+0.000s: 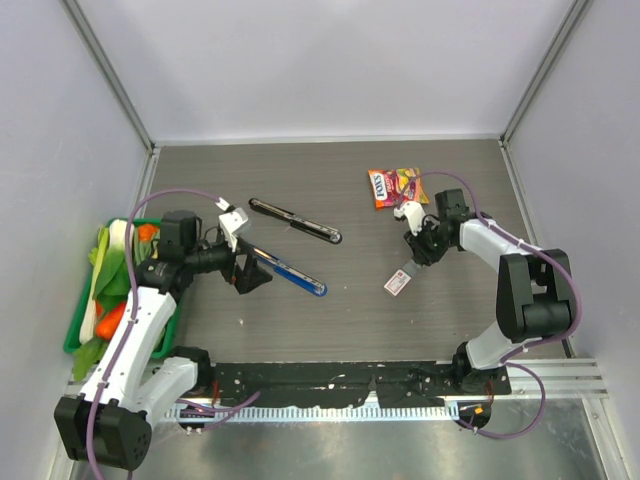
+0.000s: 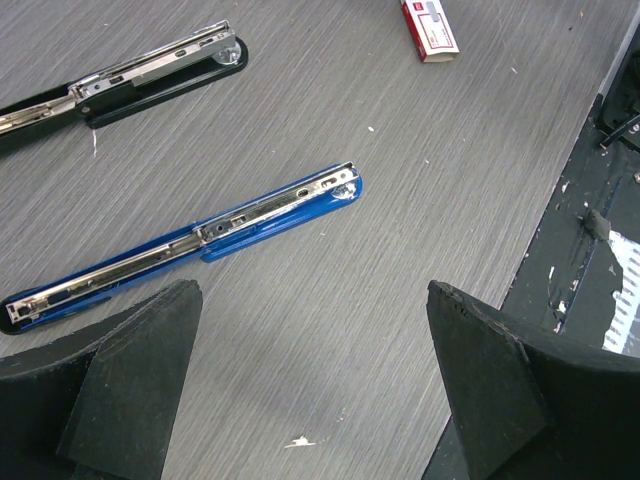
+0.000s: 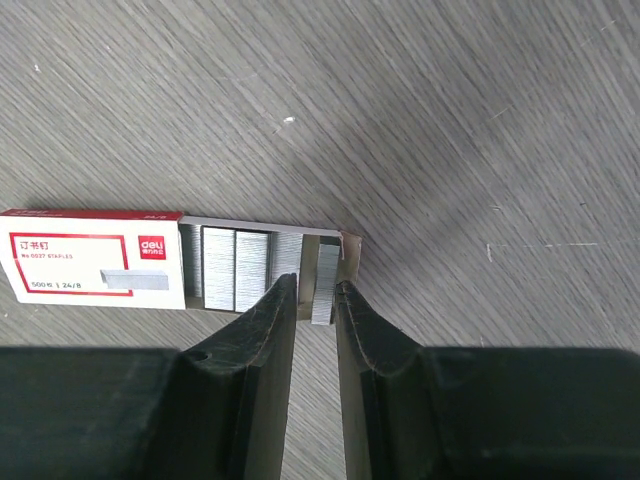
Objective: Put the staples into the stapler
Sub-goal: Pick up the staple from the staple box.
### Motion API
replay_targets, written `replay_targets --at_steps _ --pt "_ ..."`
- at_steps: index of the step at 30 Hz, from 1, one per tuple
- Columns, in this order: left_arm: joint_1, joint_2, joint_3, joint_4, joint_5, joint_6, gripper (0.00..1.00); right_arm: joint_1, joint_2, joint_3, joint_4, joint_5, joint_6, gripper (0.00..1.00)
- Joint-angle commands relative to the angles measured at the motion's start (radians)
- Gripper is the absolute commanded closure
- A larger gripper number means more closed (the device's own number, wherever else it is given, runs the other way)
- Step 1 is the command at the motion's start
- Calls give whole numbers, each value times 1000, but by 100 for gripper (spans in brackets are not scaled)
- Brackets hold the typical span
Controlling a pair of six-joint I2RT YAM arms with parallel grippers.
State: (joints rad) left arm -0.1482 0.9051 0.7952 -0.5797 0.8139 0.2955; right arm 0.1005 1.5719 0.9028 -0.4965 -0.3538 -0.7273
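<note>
At the open end of the box, staples in right pincer

Top cam looks down from the near edge, whole table in view. Wrist cams sit low and close. All three catch the staple box.

Lab robot cell: white panel walls, alu posts, grey table.

The staple box is white and red, its staples silvery grey. There's a black stapler, a blue stapler, an orange snack bag and a grey-streaked tabletop.
</note>
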Motion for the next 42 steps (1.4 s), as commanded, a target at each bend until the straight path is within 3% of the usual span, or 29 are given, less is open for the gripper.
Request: replay_targets --at_steps 1,16,30,42 --pt "9 -3 -8 35 30 -4 0 -8 -1 10 38 12 17 72" --pt "15 -6 -13 38 41 -2 0 -10 31 13 32 30 9 73" --pt "18 -3 -13 41 45 -6 0 -10 27 15 23 21 0 89" --pt "21 2 -16 43 48 -9 0 -10 -10 16 27 3 8 90"
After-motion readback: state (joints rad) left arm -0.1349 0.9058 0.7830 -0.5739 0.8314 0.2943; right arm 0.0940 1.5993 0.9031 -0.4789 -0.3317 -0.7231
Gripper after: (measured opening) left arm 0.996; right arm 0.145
